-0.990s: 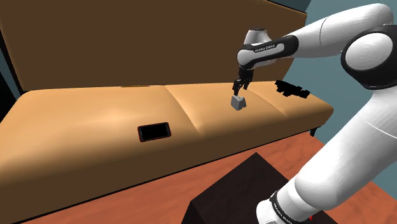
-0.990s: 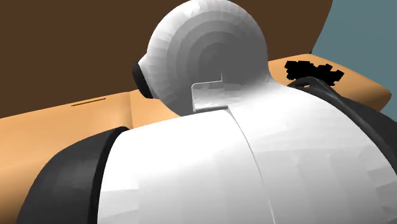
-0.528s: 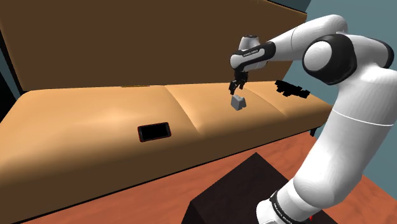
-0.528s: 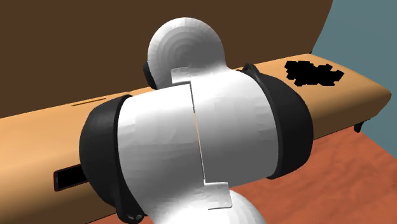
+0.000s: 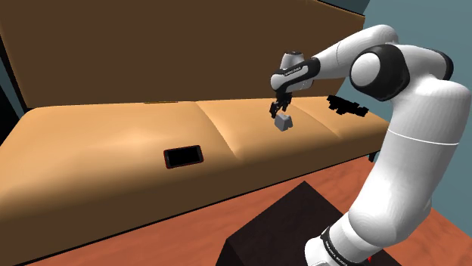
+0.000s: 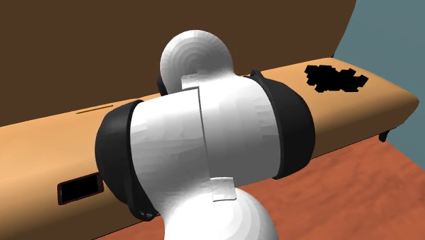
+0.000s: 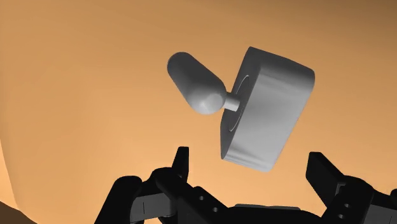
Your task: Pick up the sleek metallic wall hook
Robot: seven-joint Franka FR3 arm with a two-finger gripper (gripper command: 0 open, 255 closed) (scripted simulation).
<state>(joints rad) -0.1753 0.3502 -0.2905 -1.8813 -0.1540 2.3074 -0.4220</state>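
Note:
The wall hook [image 5: 283, 122] is a small grey block with a rounded peg, lying on the tan seat cushion [image 5: 113, 143]. In the wrist view the hook [image 7: 264, 108] has its peg [image 7: 196, 83] sticking out to one side. My gripper [image 5: 278, 108] hangs just above the hook, pointing down at it. Its fingers are open. In the wrist view the gripper [image 7: 249, 157] has its fingertips standing apart on either side of the block's near end, not touching it.
A flat black rectangular device [image 5: 184, 156] lies on the seat toward the shoulder view's left. A jagged black object [image 5: 347, 106] sits near the seat's far right end. The brown backrest [image 5: 151, 53] rises behind. The dark stand [image 5: 280, 230] is on the red-brown floor. My arm [image 6: 204, 150] blocks much of the second exterior view.
The arm's elbow has swung back and upright. The gripper has drifted slightly toward the shoulder view's left and lower, closer to the hook. The hook has not moved.

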